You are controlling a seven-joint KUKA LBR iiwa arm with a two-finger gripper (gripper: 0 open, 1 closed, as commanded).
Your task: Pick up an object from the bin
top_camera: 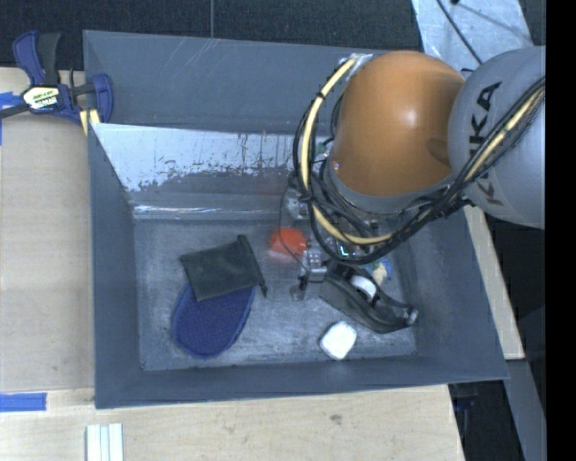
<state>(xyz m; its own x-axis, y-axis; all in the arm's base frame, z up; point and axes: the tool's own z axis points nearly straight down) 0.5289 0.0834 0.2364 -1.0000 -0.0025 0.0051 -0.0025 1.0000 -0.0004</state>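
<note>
Orange cover [394, 123] on my wrist sits highest, toward 2 o'clock over the grey bin [115, 353], with black-and-yellow cables [317, 142] looped around it. Below it my gripper [307, 277] reaches down close to the floor, a little toward 3 o'clock from the bin's middle. Whether it is spread or pressed together I cannot tell, since my wrist hides most of it.

On the floor lie 6 loose things, well spread rather than heaped. A small red-orange lump [288, 243] lies just beside my gripper at its 11 o'clock. It is the nearest thing, and I cannot tell whether we touch. It is compact, with no clear long axis. A black curved piece [374, 307] lies just at my 4 o'clock, its long axis running from 10 o'clock to 4 o'clock. A small white-and-blue thing [370, 281] sits on its 12 o'clock side, partly under my wrist. A white block [338, 340] lies near the floor's 5 o'clock edge. A dark square pad [221, 269] lies toward 9 o'clock, turned slightly askew. A blue oval pad [209, 323] meets its 6 o'clock edge, long axis from 1 o'clock to 7 o'clock.

Bare floor shows along the 6 o'clock wall between the blue oval pad and the white block, and along the 12 o'clock wall toward 10 o'clock. The black curved piece ends near the 3 o'clock wall.
</note>
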